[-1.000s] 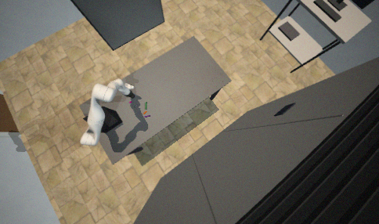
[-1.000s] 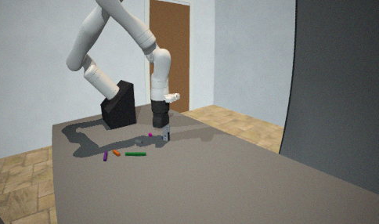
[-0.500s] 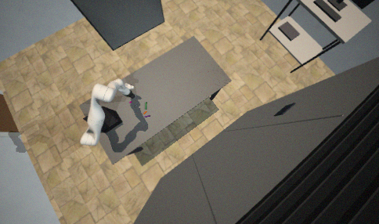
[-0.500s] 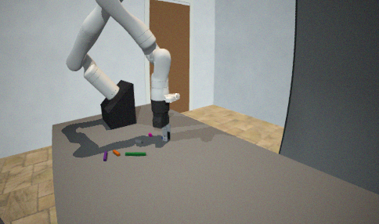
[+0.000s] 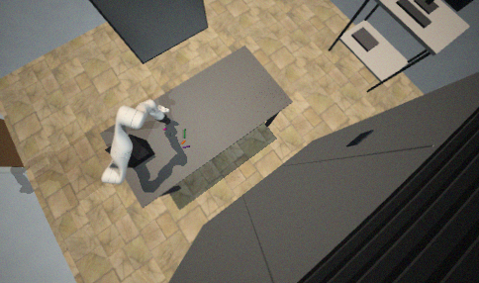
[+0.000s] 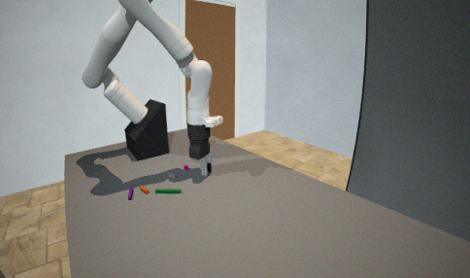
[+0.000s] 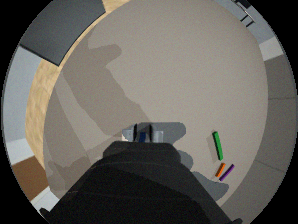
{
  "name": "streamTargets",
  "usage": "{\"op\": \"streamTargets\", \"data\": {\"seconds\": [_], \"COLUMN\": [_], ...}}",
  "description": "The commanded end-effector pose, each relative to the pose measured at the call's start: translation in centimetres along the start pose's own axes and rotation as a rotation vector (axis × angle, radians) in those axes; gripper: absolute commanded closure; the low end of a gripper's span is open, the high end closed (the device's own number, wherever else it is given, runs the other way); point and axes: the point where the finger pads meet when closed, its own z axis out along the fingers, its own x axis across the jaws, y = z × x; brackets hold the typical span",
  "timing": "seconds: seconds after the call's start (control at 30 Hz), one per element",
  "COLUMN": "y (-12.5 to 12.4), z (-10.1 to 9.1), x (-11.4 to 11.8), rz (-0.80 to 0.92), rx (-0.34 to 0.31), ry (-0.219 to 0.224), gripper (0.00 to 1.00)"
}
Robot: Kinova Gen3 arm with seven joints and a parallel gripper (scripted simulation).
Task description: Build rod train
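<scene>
Tabletop (image 5: 226, 94) (image 6: 280, 224) (image 7: 190, 75) carries the white arm (image 5: 121, 143) (image 6: 165, 34), its claw (image 5: 166, 121) (image 6: 206, 172) (image 7: 143, 130) low and part open, fingers apart on either side of a blue rod (image 7: 142, 137). Green rod (image 5: 184, 134) (image 6: 168, 191) (image 7: 218, 146) lies well apart from the claw; purple rod (image 5: 186, 146) (image 6: 130, 193) (image 7: 227, 172) and orange rod (image 5: 183, 142) (image 6: 144, 190) (image 7: 220, 170) lie near its one end, askew to it. Magenta rod (image 5: 165, 129) (image 6: 186, 167) near the claw, on the arm-base side; the blue one's contact with the tabletop cannot be told.
</scene>
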Motion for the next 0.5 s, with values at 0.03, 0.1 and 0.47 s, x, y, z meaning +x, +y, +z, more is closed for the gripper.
{"op": "streamTargets", "data": {"seconds": [0.03,0.1,0.47], "y": [-0.3,-0.3,-0.6], "z": [-0.2,-0.6,-5.0], "x": [0.0,0.0,0.0], "rz": [0.007,0.007,0.01], "rx": [0.007,0.007,0.014], "ry": [-0.002,-0.002,-0.005], "gripper": [0.46,0.46,0.46]}}
